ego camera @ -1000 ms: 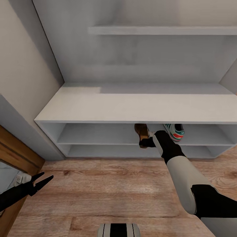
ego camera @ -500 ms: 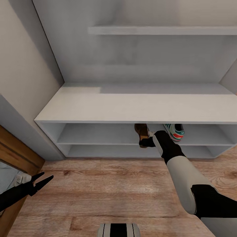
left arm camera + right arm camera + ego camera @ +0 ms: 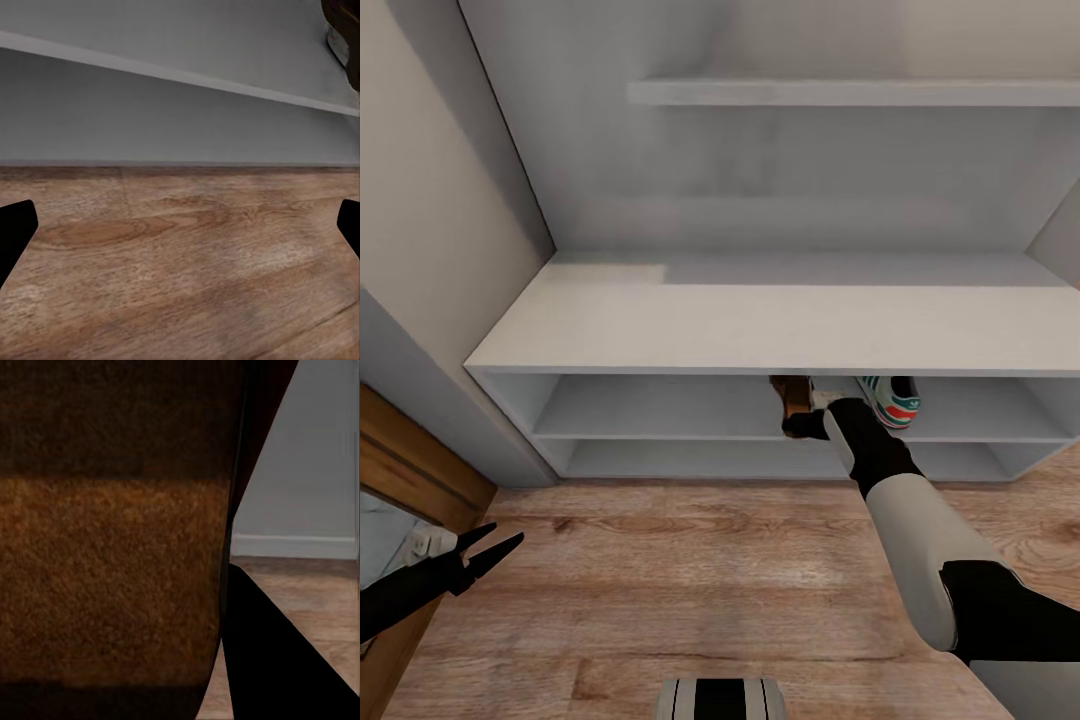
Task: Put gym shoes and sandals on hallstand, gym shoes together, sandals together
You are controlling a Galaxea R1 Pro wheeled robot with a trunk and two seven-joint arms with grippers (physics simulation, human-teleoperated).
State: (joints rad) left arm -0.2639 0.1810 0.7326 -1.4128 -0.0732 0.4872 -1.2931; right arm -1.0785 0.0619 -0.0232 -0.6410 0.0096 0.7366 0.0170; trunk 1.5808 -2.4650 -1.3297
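The right gripper (image 3: 805, 418) reaches under the hallstand's (image 3: 760, 330) bench top, pinching a dark brown sandal (image 3: 792, 395) at the front edge of the upper low shelf. In the right wrist view the sandal's leather (image 3: 112, 547) lies tight against a black finger (image 3: 277, 660). A gym shoe (image 3: 890, 398) sits on the same shelf, just beside the sandal on the hallstand's right-hand part. The left gripper (image 3: 488, 552) hangs spread over the corridor floor (image 3: 690, 580), well apart from the hallstand's left corner.
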